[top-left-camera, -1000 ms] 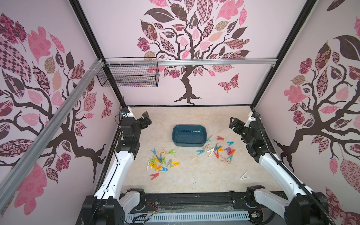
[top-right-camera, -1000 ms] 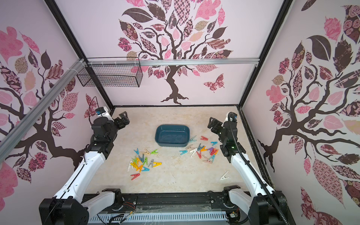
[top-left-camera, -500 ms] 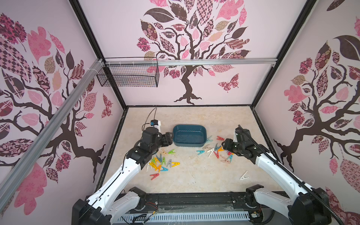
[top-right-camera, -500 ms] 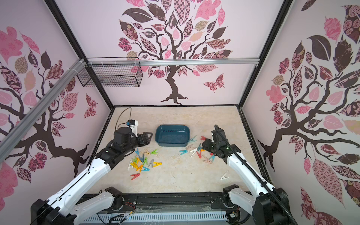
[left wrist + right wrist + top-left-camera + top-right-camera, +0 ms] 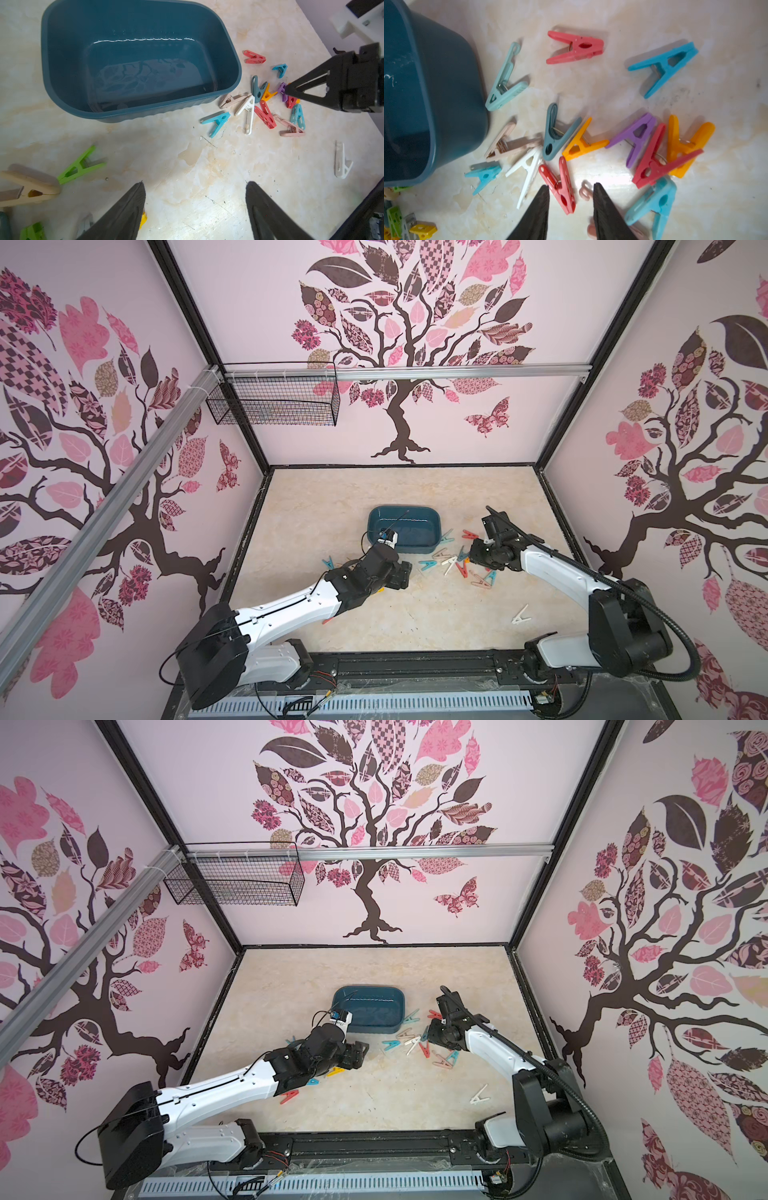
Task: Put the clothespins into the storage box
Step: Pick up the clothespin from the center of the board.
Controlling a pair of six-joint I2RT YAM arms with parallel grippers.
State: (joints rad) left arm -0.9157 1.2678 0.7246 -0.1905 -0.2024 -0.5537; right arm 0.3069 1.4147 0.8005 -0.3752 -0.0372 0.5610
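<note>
You're holding both arms low among scattered plastic pegs (image 5: 266, 117) by the box (image 5: 66, 68).
Your left jaws are gaping wide, gripping nothing, over the glossy marbled worktop (image 5: 187, 158); your right jaws are part-open above the pegs, not yet pinching any. The smooth, round-cornered teal box is sitting between both heaps.

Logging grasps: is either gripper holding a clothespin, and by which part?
Neither: left gripper is open, empty; right gripper is empty above the clothespins, jaws unclosed.
</note>
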